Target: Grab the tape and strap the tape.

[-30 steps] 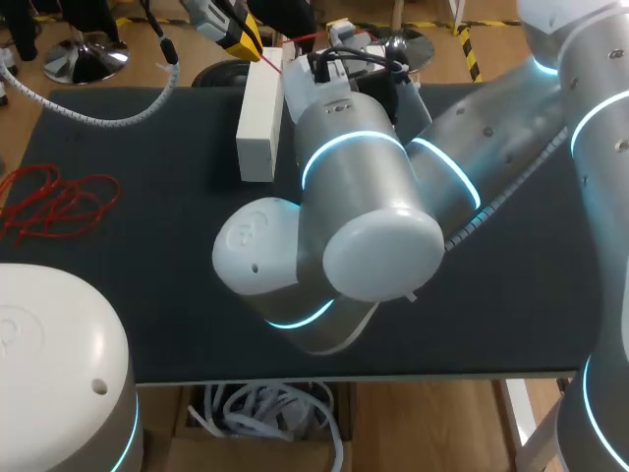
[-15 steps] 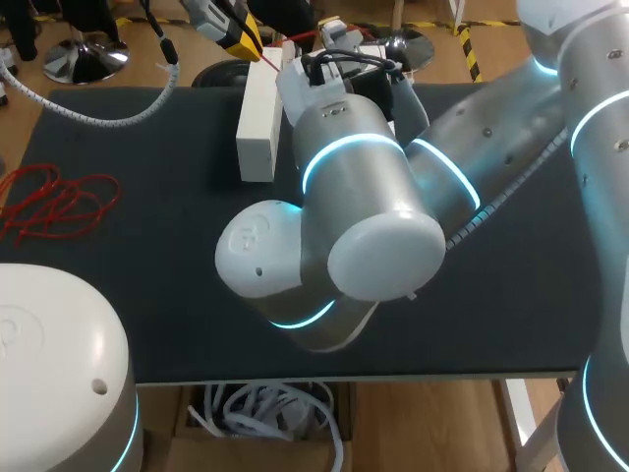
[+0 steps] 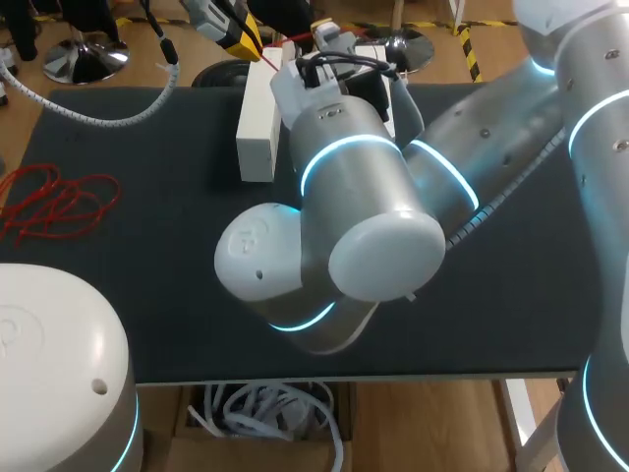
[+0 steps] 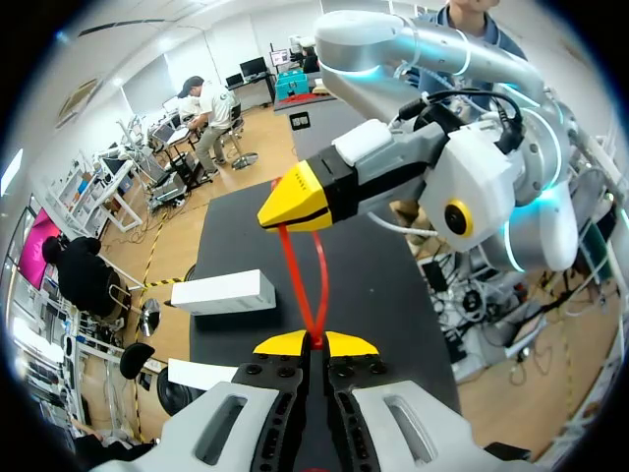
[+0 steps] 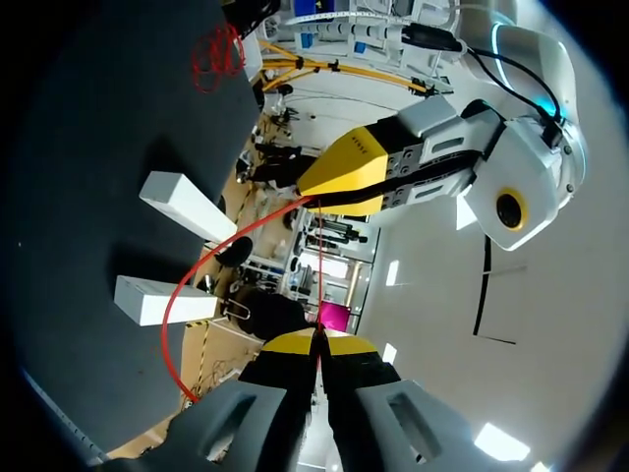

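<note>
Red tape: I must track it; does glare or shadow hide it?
Head view: no glare, but my right arm hides most of the red tape. Left wrist view: evenly lit, plain against the dark table. Right wrist view: faint over bright background ahead of the right tool.

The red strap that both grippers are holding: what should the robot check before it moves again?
1. Left gripper shut on the red strap: ok, the strap is pinched between its yellow tips.
2. Right gripper shut on the strap: ok, the strap runs in between its closed tips.
3. Strap pulled straight: not ok, one part hangs in a long curved loop.
4. Loop clear of the white boxes: cannot tell.
5. Pile of red straps out of the way: ok, it lies at the table's left side, away from both grippers.
</note>
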`<state>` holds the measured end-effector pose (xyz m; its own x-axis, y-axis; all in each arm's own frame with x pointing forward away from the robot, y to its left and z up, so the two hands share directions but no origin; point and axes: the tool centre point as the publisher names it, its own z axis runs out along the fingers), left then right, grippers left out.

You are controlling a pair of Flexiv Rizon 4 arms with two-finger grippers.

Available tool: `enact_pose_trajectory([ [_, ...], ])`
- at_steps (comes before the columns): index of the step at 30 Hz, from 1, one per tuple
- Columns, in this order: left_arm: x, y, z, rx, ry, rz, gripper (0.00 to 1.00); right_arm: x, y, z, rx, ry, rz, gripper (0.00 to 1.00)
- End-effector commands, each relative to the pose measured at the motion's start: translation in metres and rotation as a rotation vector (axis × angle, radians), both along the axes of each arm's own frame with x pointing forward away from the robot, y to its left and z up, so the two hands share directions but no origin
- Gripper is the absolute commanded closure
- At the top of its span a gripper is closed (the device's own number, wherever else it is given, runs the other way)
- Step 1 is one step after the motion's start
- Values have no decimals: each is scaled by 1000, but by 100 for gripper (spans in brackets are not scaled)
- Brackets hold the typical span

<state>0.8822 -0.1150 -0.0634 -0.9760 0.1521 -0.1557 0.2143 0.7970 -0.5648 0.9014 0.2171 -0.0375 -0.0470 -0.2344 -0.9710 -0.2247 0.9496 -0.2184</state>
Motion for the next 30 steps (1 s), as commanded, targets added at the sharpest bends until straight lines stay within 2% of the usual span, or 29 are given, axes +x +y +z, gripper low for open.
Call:
enact_pose_trajectory([
  [1,0,0,1,5,1,1,100,-1,1,0,-4,4,2,100],
  [30,0,0,1,5,1,1,100,-3,22,-3,-15,14,52,100],
])
